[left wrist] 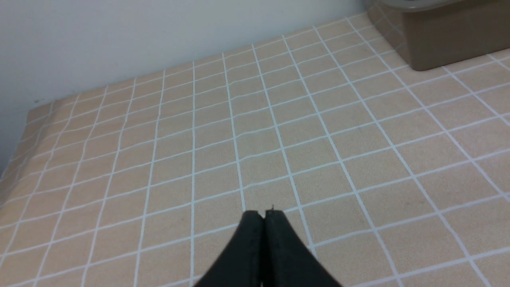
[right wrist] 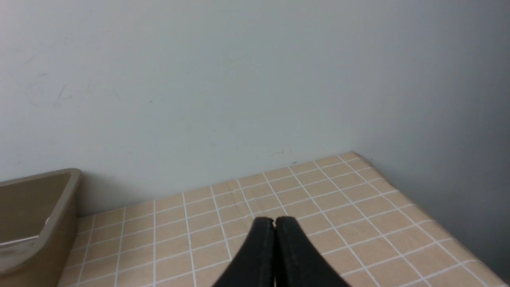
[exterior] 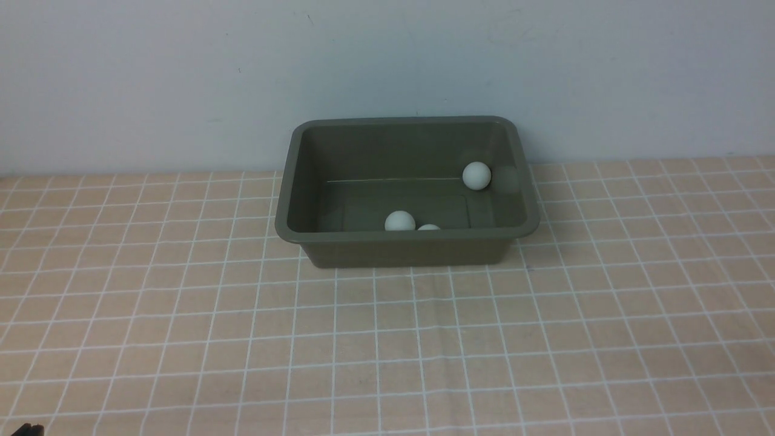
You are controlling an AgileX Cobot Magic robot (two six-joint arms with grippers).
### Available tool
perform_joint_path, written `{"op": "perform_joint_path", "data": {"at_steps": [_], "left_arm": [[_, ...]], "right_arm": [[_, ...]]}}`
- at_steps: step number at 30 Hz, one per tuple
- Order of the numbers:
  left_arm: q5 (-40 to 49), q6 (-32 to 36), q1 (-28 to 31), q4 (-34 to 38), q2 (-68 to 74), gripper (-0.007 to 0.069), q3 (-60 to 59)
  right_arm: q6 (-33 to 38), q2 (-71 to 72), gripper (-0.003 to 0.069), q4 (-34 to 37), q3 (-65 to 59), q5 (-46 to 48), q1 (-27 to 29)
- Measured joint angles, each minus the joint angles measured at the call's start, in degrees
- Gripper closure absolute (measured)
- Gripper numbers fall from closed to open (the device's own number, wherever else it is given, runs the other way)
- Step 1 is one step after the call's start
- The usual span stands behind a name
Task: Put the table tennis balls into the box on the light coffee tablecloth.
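Observation:
The olive-green box (exterior: 407, 244) stands on the light coffee tablecloth (exterior: 387, 339) near the back wall. Three white table tennis balls lie inside it: one (exterior: 476, 175) by the far right wall, one (exterior: 399, 221) near the front wall, and a third (exterior: 428, 227) half hidden behind the front rim. My left gripper (left wrist: 264, 215) is shut with nothing in it, low over the cloth, left of the box (left wrist: 450, 36). My right gripper (right wrist: 274, 221) is shut and empty too, right of the box (right wrist: 36, 223). Neither gripper's fingers show in the front view.
A pale wall runs behind the table. In the right wrist view the cloth ends at the table's far right corner (right wrist: 354, 155). In the left wrist view its left edge (left wrist: 30, 115) shows. A dark bit of the left arm (exterior: 24, 430) pokes in at the bottom left.

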State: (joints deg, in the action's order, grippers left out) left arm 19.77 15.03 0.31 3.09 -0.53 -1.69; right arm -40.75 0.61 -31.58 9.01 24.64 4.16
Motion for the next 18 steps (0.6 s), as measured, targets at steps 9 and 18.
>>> {"op": "perform_joint_path", "data": {"at_steps": [9, 18], "left_arm": [[-0.4, 0.0, 0.0, 0.0, 0.0, 0.0693, 0.0], [-0.4, 0.0, 0.0, 0.0, 0.0, 0.0693, 0.0]], "right_arm": [[-0.3, 0.0, 0.0676, 1.6, 0.0, -1.0, 0.0], [1.3, 0.0, 0.0676, 3.6, -1.8, -1.4, 0.0]]}}
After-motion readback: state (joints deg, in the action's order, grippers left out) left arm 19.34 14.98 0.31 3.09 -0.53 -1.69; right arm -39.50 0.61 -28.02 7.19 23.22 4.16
